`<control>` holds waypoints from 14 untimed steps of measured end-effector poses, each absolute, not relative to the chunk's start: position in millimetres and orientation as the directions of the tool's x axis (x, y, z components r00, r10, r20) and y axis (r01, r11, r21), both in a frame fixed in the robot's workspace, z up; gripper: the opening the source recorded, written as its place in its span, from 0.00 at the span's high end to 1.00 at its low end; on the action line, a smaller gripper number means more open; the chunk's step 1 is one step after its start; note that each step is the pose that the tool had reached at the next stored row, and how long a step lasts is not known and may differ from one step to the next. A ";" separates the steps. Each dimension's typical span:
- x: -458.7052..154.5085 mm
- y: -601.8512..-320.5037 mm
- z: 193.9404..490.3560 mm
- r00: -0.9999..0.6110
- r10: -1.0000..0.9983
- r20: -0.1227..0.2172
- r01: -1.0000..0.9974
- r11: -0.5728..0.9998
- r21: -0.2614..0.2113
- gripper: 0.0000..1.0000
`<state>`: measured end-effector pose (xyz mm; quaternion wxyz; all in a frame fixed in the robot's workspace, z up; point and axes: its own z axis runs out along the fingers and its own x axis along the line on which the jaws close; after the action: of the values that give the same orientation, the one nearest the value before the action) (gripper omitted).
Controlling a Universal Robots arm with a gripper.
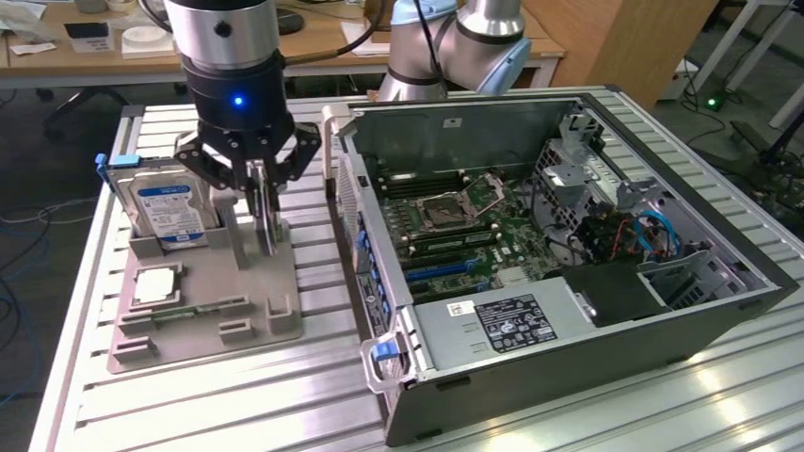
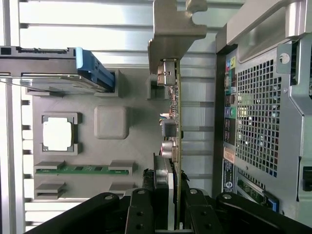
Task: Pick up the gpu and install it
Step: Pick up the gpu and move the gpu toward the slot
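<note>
Claw (image 1: 259, 193) clamped on gpu (image 2: 173, 122), edge-on over gray tray (image 1: 188, 341); tray holds hard drive (image 1: 169, 209), processor chip (image 1: 156, 285), memory stick (image 2: 80, 169).

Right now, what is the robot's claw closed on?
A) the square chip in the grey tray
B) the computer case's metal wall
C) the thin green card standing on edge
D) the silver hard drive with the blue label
C: the gripper has its fingers on both sides of the gpu, with the hard drive standing apart beside it in the grey holder.
</note>
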<state>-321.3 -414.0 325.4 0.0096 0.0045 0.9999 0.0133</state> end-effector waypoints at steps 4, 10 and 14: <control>-321.3 -414.0 328.2 -1.000 0.009 -0.019 0.009 1.000 0.027 0.72; -321.2 -414.0 331.8 -1.000 0.009 -0.019 0.009 1.000 0.027 0.72; -321.2 -414.0 333.2 -1.000 0.009 -0.019 0.009 1.000 0.026 0.72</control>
<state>-321.2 -414.0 333.2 0.0096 0.0044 0.9999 0.0131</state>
